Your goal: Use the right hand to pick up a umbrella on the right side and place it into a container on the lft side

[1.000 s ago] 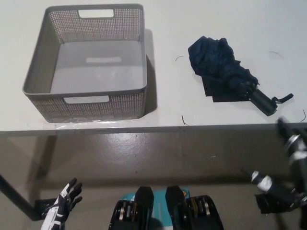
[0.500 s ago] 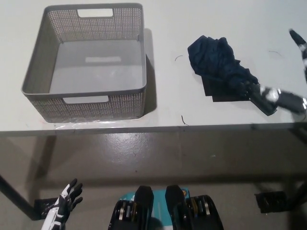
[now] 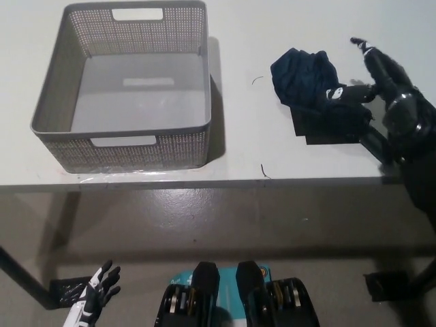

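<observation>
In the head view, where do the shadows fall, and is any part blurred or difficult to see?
Head view: the grey perforated plastic basket throws a soft shadow to its right on the white table; the black right hand looks slightly blurred over the dark navy folded umbrella; the white left hand rests low, in dimmer light below the table.

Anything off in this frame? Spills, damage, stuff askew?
Nothing spilled or damaged. The umbrella lies loosely bunched on the table, right hand over it with fingers apart. The basket sits upright and empty. Left hand rests low, below the table edge.
</observation>
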